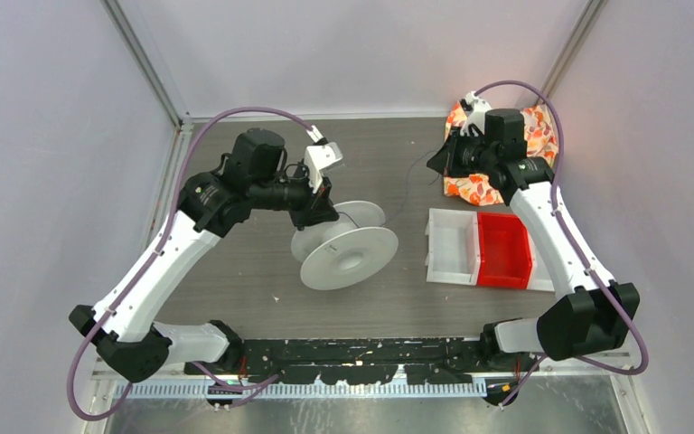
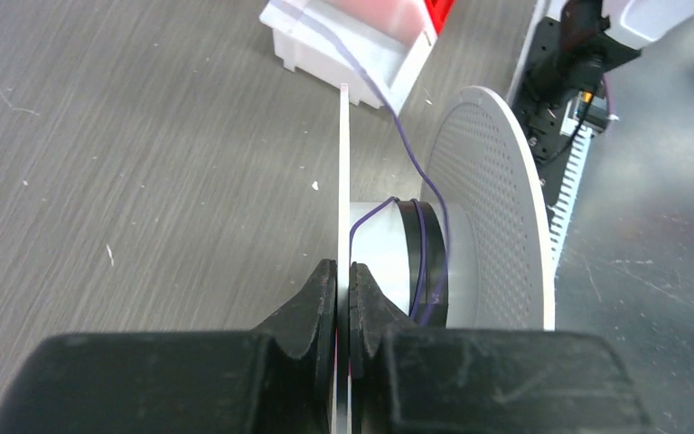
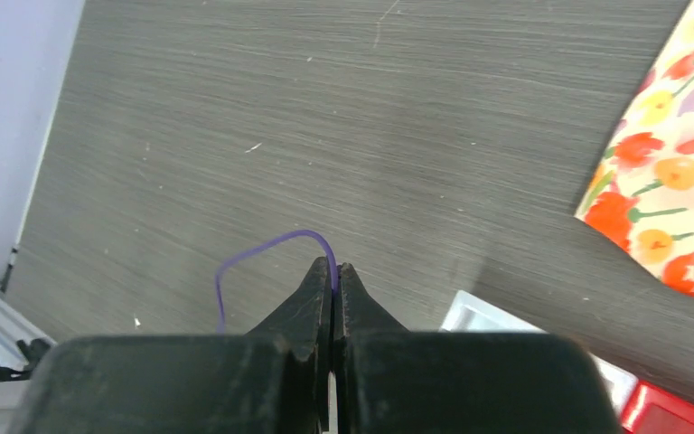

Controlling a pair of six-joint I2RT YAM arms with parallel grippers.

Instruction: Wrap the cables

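A white spool [image 1: 343,244] hangs tilted above the table's middle. A thin purple cable [image 1: 405,194] runs from its hub toward the right gripper. In the left wrist view the cable [image 2: 420,235] loops round the black band on the hub, and my left gripper [image 2: 343,271] is shut on the spool's thin flange [image 2: 343,163]. My left gripper [image 1: 323,210] sits at the spool's far side. My right gripper [image 1: 434,163] is shut on the cable; in the right wrist view the cable [image 3: 267,249] arches out from between the fingertips of that gripper [image 3: 334,267].
A white bin [image 1: 452,246] and a red bin [image 1: 504,250] stand side by side right of the spool. A flowered cloth [image 1: 474,185] lies at the back right under the right arm. Grey walls close in the table on three sides.
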